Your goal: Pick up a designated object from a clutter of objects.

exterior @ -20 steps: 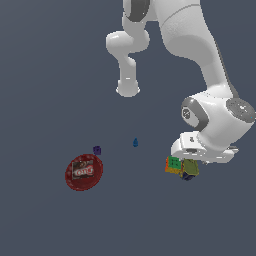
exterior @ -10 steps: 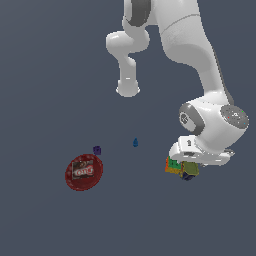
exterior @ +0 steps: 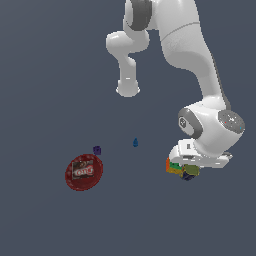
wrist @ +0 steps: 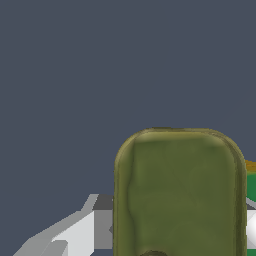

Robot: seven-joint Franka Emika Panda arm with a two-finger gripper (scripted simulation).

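you see the white arm (exterior: 200,65) bent low at the exterior view's right, its gripper (exterior: 192,165) down over the olive-and-blue can (exterior: 190,172), which sits touching the multicoloured cube (exterior: 174,166). in the wrist view the can's olive top (wrist: 180,192) fills the frame's lower right-middle with a finger (wrist: 75,232) on each side of it; you cannot tell whether the jaws grip it. well apart lie the dark red disc (exterior: 84,172), purple cube (exterior: 97,149) and blue drop (exterior: 135,143).

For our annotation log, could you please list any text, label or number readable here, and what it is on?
Dark red disc: a label with white marks, too blurred to read.
Olive-and-blue can: yellowish marks, not legible; the wrist view shows only its plain olive top.
Nothing else carries text.
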